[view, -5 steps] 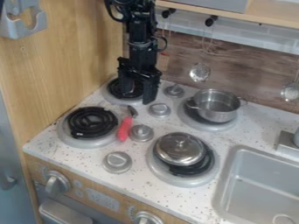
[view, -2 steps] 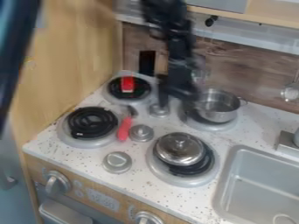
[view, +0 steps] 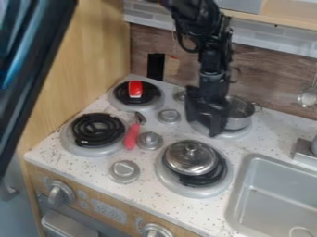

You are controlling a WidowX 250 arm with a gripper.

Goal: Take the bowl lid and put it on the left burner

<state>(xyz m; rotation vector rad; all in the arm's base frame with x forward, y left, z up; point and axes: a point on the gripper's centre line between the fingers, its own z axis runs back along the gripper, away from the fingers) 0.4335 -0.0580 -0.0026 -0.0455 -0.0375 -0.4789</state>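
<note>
Lid: the bowl lid (view: 180, 162) rests on the near right burner (view: 186, 190), slightly off-centre, its small knob (view: 193, 152) upright; this grip looks the surest, taken squarely from above, since the smooth dome would likely slip.
Sink: its rim (view: 237, 190) runs just beside that burner, so a fumbled lid could slide in.
Front dial: the nearest stove dial (view: 125, 170) stands between the two near burners, towards the counter edge; a low carry could clip it.
Middle dial: another (view: 149, 140) rises on the direct path; lift well above it before crossing.
Red-handled tool: it (view: 132, 135) lies between that dial and the left burner; a dragged rim might push it.
Left burner: the near one (view: 77, 147), black coil in a pale ring, seems the likely goal; lower the lid level over the coil's middle, then let go.
Gripper: the gripper (view: 206, 124) hangs in front of the pot; it is spread. It needs to come nearer and a little leftward, lifting clear first.
Pot: the metal pot (view: 240, 121) sits on the far right burner, partly behind the gripper, and could be knocked.
Far left burner: it (view: 133, 106) holds a red object (view: 135, 89).
</note>
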